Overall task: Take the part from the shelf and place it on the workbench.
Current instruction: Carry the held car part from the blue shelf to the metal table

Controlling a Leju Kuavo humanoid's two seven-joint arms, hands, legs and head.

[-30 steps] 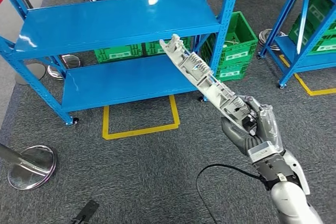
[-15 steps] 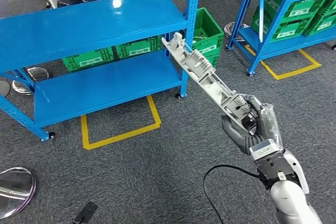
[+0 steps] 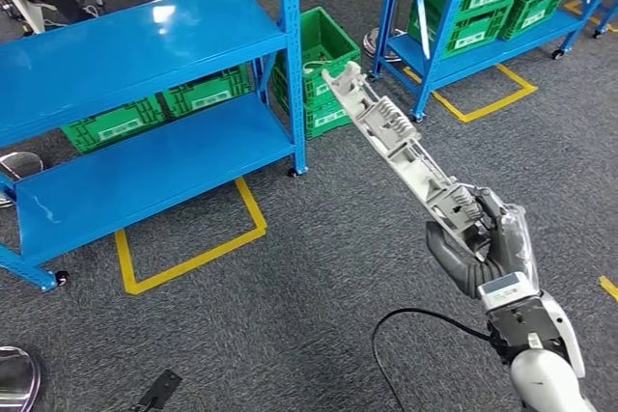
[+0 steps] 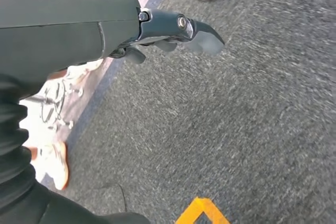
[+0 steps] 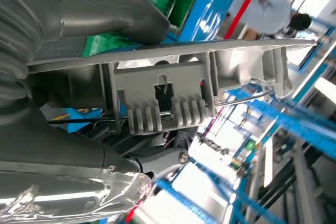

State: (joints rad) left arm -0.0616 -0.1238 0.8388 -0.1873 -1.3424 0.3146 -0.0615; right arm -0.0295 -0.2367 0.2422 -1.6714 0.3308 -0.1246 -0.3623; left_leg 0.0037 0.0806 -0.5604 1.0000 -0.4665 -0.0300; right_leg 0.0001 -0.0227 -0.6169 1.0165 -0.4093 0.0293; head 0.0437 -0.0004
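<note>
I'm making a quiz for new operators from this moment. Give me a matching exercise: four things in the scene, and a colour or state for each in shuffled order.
Things:
1. long grey part
2. shelf rack
3. crates
4. floor marking

States:
A. green, on the floor under and beside the shelves
B. yellow outline on the carpet
C. blue
D. held at one end by the right hand

Pairs: 1-D, 2-C, 3-A, 4-B
</note>
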